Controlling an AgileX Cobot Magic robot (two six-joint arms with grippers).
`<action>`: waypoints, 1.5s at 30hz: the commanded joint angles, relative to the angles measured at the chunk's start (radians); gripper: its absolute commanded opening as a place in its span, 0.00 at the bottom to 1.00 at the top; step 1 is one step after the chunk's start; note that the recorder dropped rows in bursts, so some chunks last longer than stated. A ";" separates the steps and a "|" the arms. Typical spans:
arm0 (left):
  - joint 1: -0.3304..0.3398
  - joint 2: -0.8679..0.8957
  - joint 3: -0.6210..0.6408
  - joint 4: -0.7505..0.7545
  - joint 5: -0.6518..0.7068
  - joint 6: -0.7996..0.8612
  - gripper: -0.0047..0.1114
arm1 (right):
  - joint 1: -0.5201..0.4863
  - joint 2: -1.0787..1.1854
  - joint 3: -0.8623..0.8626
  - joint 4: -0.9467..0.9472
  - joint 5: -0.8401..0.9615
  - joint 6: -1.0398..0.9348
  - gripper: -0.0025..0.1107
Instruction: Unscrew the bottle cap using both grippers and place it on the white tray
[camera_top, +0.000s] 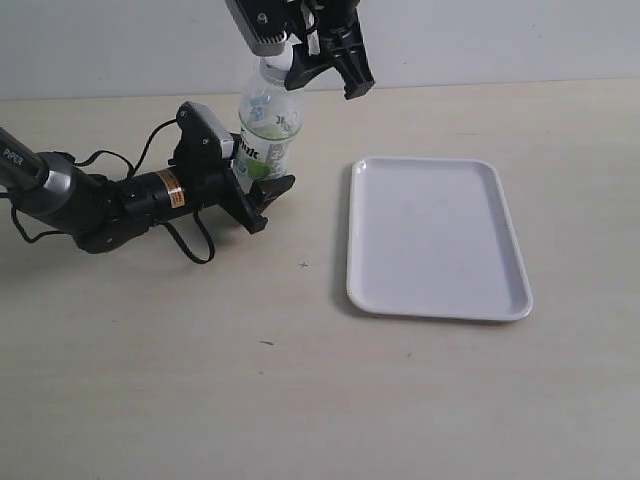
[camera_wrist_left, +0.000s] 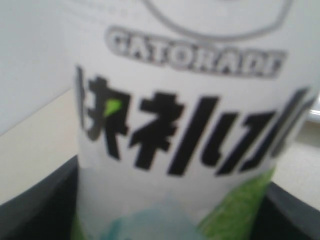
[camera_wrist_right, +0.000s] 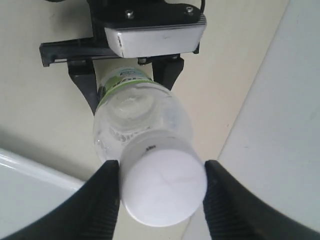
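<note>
The bottle (camera_top: 268, 135) is being held upright on the table (camera_top: 200, 380) by the left gripper (camera_top: 268, 200), which is clamping the lower body from about 8 o'clock in the exterior view. The long axis is running from 6 to 12 o'clock. The bottle cap (camera_wrist_right: 164, 187), not yet removed, is being pinched on both sides by the right gripper (camera_wrist_right: 161, 167) from above. The white tray (camera_top: 435, 235) is lying at 3 o'clock, nearer to the right arm.
</note>
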 joint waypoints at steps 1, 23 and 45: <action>-0.004 -0.004 0.006 -0.006 -0.008 -0.065 0.04 | -0.003 -0.003 -0.002 -0.020 -0.045 -0.123 0.02; -0.004 -0.004 0.006 -0.024 -0.008 -0.061 0.04 | -0.003 -0.003 -0.002 0.086 -0.056 0.243 0.74; -0.004 -0.004 0.006 -0.024 -0.008 -0.063 0.04 | -0.003 -0.003 -0.002 0.022 -0.058 1.274 0.74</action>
